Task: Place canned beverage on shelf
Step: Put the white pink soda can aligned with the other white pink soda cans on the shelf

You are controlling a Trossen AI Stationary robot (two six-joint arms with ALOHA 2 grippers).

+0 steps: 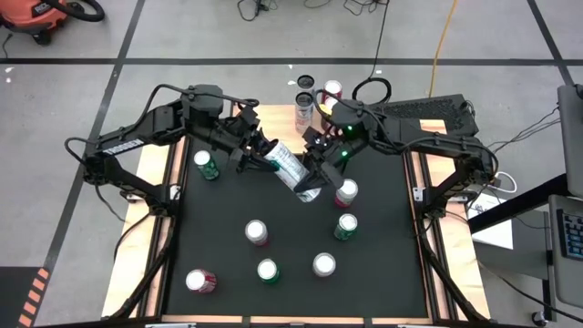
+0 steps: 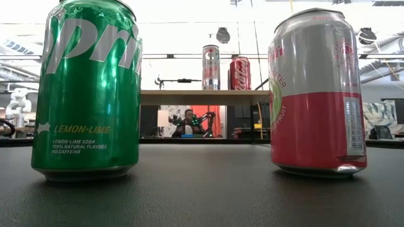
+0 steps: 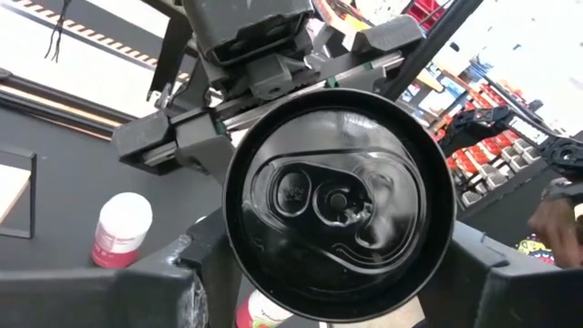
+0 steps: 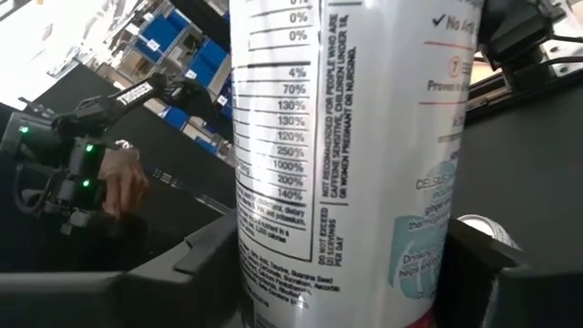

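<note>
Green can (image 2: 88,88): large white letters "pri", cut off; below, "LEMON-LIME", then "LEMON-LIME SODA, 100% NATURAL FLAVORS, NO CAFFEINE".
White can (image 4: 342,155): percentage column 0%, 4%, 70%, 130%, 120%, 250%, 1000%, 200%, 140%; "NOT RECOMMENDED FOR PEOPLE WHO ARE CAFFEINE SENSITIVE, CHILDREN UNDER 18, OR WOMEN PREGNANT OR NURSING".

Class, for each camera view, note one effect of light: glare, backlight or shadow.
Low view: bright background behind the green lemon-lime soda can; highlights streak the silver-and-red can. Left wrist view: the dark lid of the tall white can glints. High view: even light, soft shadows.
</note>
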